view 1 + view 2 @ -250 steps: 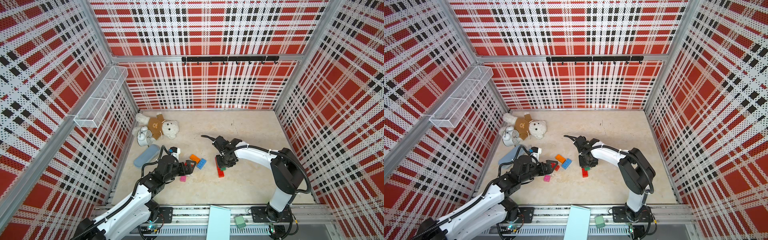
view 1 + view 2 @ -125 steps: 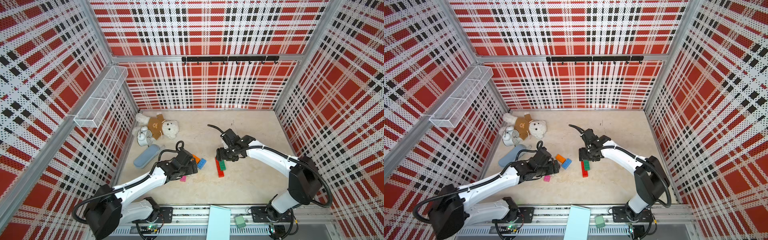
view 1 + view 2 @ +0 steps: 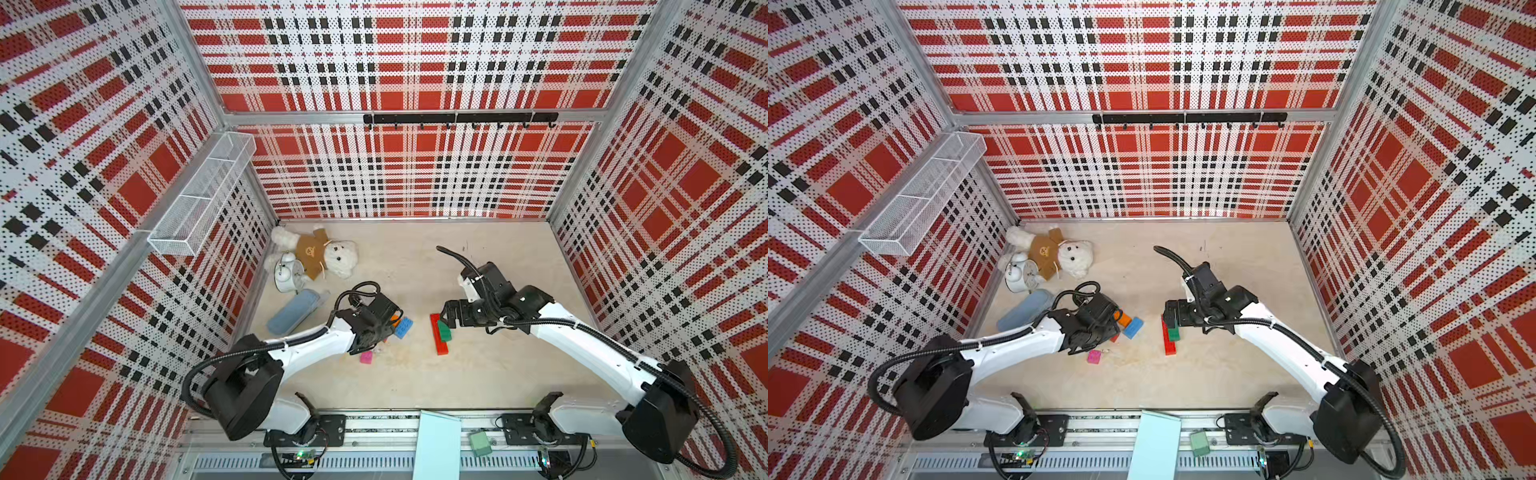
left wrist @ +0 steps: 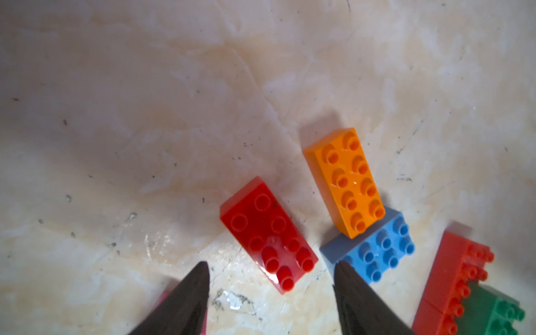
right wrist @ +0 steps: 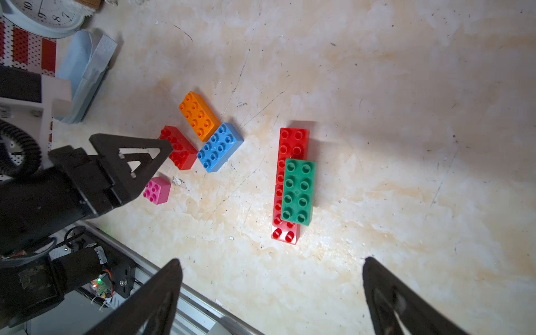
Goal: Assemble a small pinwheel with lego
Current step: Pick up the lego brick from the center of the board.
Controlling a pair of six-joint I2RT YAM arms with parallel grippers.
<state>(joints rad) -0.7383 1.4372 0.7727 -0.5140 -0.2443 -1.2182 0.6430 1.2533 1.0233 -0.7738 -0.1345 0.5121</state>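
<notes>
- The table (image 3: 478, 374) is carrying all the lego in its middle, between the two arms, where either one can reach. No pinwheel is standing yet.
- The right gripper (image 5: 271, 260) is hanging above the table just beside the red-and-green stack. Its jaws are spread wide and gripping nothing, so the stack is sitting on its own.
- The left gripper (image 4: 271, 264) is pointing down at the loose red brick (image 4: 268, 235). Its fingers are standing apart on either side of the brick's near end, not touching it. How high it is sitting I cannot tell, but this is looking like a line-up for a pick.
- Two red bricks (image 5: 293, 139) are lying end to end, making one long bar.
- The green brick (image 5: 298, 191) is sitting on top across their seam, shifted to one side. It is probably tying the pair together as the base of the wheel.
- The blue brick (image 5: 220, 146) and orange brick (image 5: 198, 116) are touching at a corner, with the loose red just beside them, all studs up and waiting as stock.
- The pink square (image 5: 156, 190) is lying alone near the left gripper, likely being kept for the centre.
</notes>
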